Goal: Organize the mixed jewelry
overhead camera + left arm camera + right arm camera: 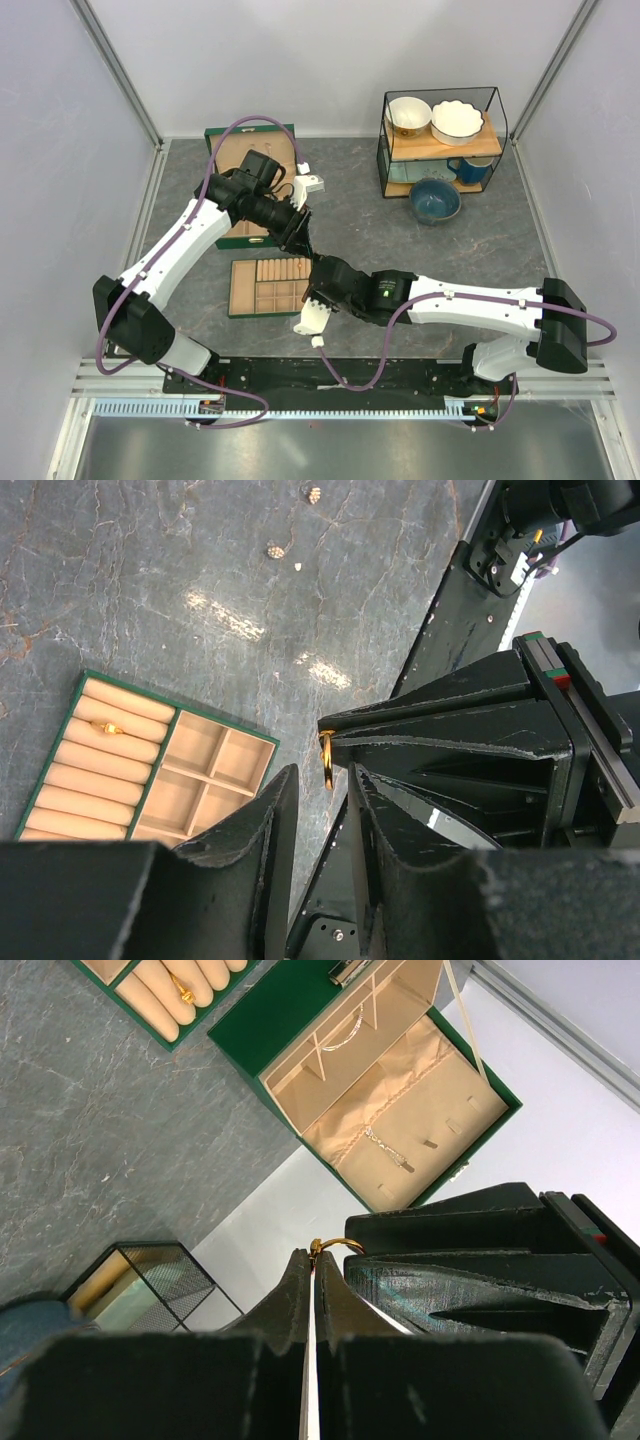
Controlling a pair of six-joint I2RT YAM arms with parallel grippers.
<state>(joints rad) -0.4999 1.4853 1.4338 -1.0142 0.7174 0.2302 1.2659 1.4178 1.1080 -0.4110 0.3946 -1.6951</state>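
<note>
My right gripper [316, 1257] is shut on a small gold ring [332, 1246], pinched at its fingertips and held above the table. In the left wrist view the ring [326, 760] sits just beyond my open left gripper [322, 780], in line with the gap between its fingers and apart from them. The two grippers meet tip to tip above the tan tray [268, 287]. Another gold ring [108, 727] lies in the tray's [205, 780] ring rolls. Three tiny pieces [275, 551] lie loose on the grey table. No bangle hoop shows.
The open green box [250, 160] stands at the back left, with thin chains in its lid [390, 1110]. A wire shelf [440, 140] with bowls and a mug stands at the back right, and a blue bowl [434, 200] sits in front of it.
</note>
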